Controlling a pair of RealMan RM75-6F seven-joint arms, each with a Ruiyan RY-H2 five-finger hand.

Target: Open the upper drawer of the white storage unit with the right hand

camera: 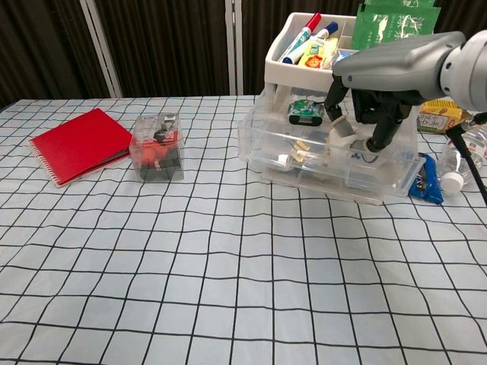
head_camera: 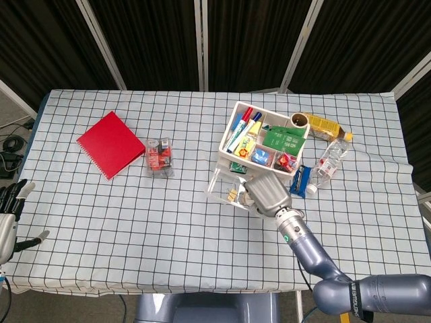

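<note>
The white storage unit (head_camera: 264, 136) (camera: 298, 55) stands right of the table's middle, with a top tray of markers and packets. A clear drawer (head_camera: 224, 191) (camera: 293, 161) sticks out of its front, holding small items. My right hand (head_camera: 268, 193) (camera: 374, 99) is over that drawer, its fingers (camera: 374, 139) curled down inside, behind the front wall. A green toy car (camera: 306, 111) shows in the back of the drawer. My left hand (head_camera: 11, 217) hangs off the table's left edge with its fingers spread, holding nothing.
A red notebook (head_camera: 110, 144) (camera: 80, 144) and a small clear box (head_camera: 159, 156) (camera: 157, 147) lie at the left. A plastic bottle (head_camera: 330, 161) (camera: 456, 163), a yellow box (head_camera: 323, 126) and a blue packet (head_camera: 302, 180) (camera: 428, 181) crowd the unit's right side.
</note>
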